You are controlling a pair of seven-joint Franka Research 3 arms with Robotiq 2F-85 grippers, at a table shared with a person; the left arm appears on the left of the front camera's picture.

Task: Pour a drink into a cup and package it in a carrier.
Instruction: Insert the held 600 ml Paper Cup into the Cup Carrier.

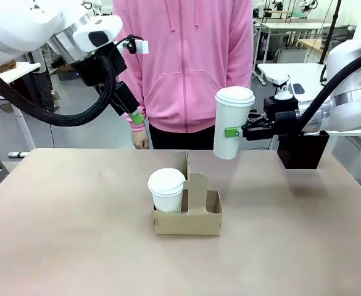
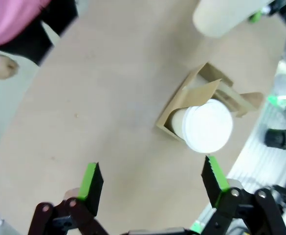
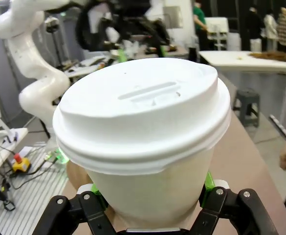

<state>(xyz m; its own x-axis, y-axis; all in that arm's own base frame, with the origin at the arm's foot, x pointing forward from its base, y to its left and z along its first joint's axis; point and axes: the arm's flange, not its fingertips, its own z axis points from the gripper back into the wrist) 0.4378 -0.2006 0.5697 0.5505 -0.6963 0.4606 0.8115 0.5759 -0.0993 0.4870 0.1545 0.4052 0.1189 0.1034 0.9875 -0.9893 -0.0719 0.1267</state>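
A brown cardboard carrier stands mid-table with a lidded white cup in its left slot; the right slot is vacant. My right gripper is shut on a second lidded white cup, upright in the air behind and to the right of the carrier. The right wrist view has this cup up close between the green pads. My left gripper hangs open high at the back left. In its wrist view, the left gripper looks down on the carrier and the slotted cup. Both drink cups are in view.
A person in a pink hoodie stands at the table's far edge, one hand hanging at the edge. A black box sits at the back right, under my right arm. Bare tabletop surrounds the carrier.
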